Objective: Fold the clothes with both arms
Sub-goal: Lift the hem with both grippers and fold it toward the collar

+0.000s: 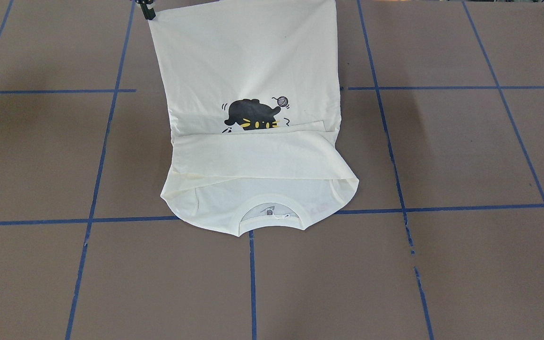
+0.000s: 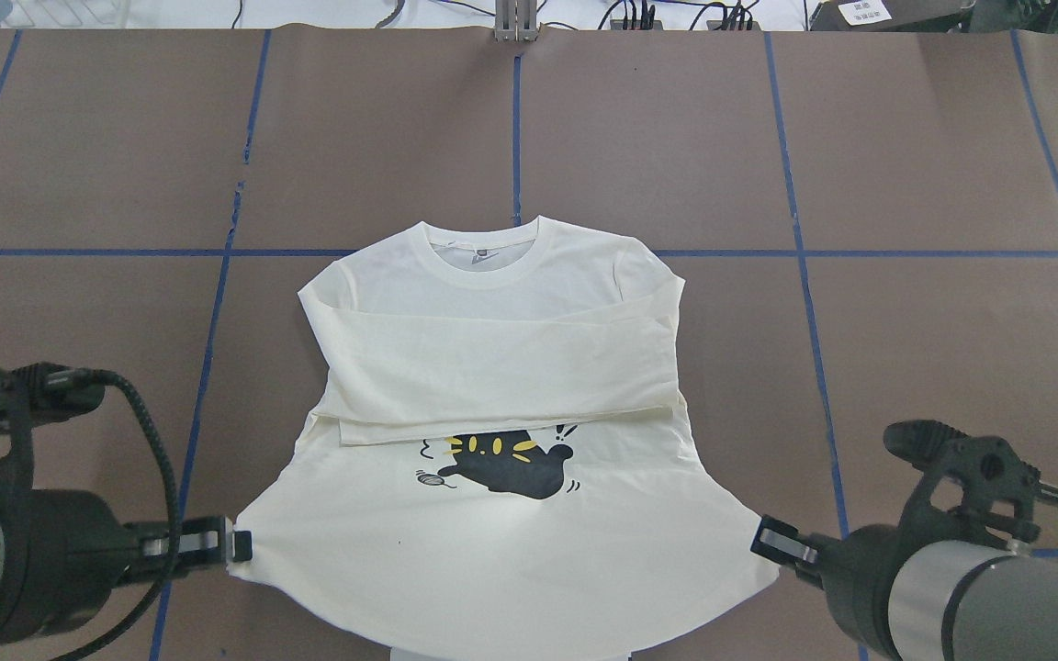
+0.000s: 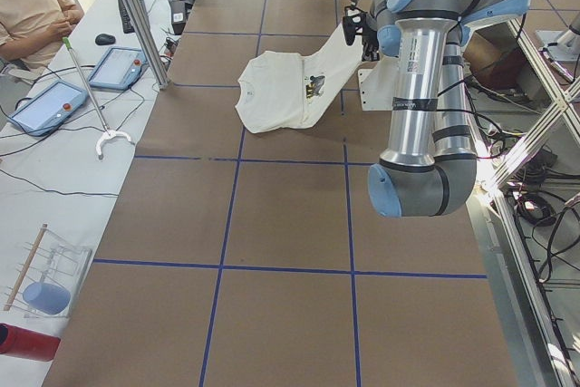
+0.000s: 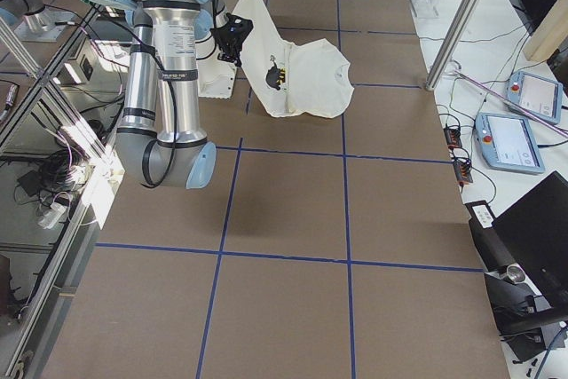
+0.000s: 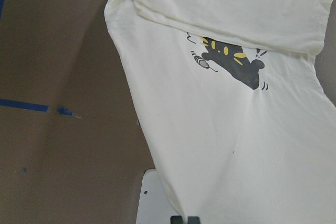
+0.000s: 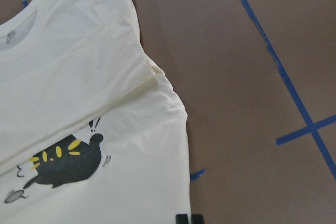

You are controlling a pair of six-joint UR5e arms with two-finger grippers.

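Observation:
The cream-white T-shirt (image 2: 492, 349) lies on the brown table with its collar (image 2: 483, 262) away from me and both sleeves folded across the chest. The black cat print (image 2: 501, 464) shows below the sleeves. My left gripper (image 2: 240, 544) is shut on the hem's left corner and my right gripper (image 2: 772, 542) is shut on the hem's right corner. Both hold the hem raised above the table, so the lower half slopes up toward me (image 1: 243, 56). The right gripper (image 1: 148, 9) shows at the top edge of the front-facing view. Both wrist views show the cloth pinched between shut fingertips (image 5: 185, 219) (image 6: 189, 219).
Blue tape lines (image 2: 517, 138) mark a grid on the table. The white pedestal base (image 2: 511, 654) sits under the raised hem. A seated operator (image 3: 27, 6) and tablets (image 3: 113, 65) are beyond the table's far long edge, as are control pendants (image 4: 510, 139).

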